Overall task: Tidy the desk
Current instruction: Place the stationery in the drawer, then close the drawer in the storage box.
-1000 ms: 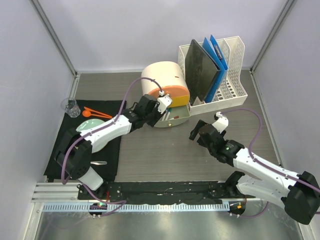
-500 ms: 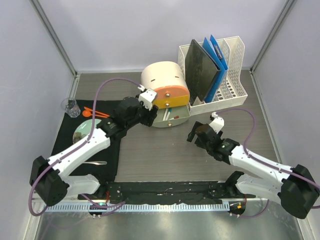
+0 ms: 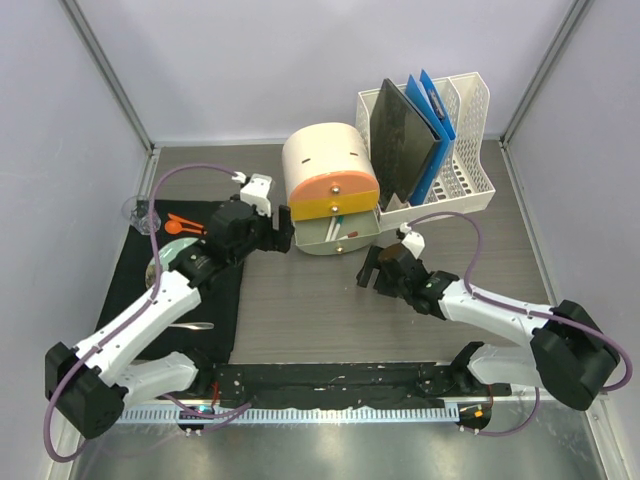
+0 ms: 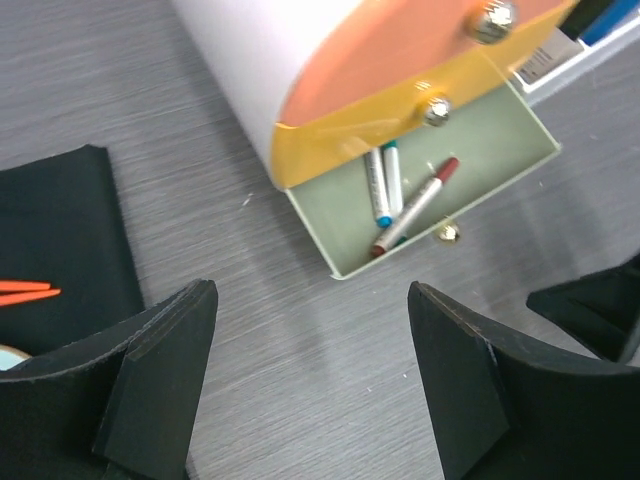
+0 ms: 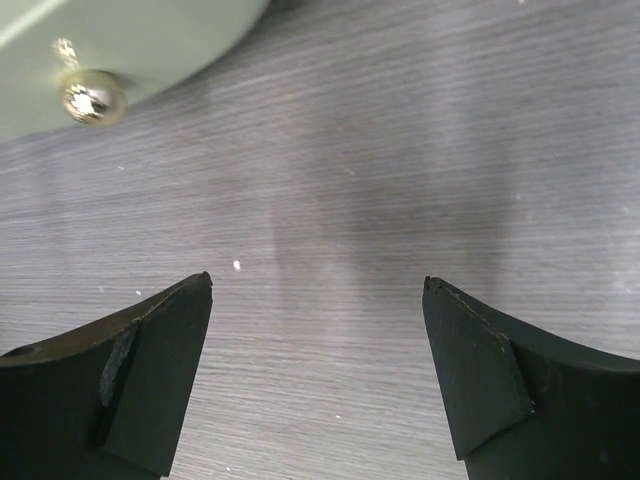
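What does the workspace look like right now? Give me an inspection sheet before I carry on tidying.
Surface: desk, wood-grain, bare between the arms; black mat at its left.
Job's things: drawer unit, its bottom drawer pulled out with pens inside; file rack holding folders upright.
Clutter: orange utensils, clear cup and spoon at the mat.
Claws: left claw open, empty, above the desk in front of the drawer; right claw open, empty, near the drawer's knob.
Cables: purple cables loop off both arms; the left one arches near the cup.
Surroundings: pale walls, metal frame posts; nothing else seen.
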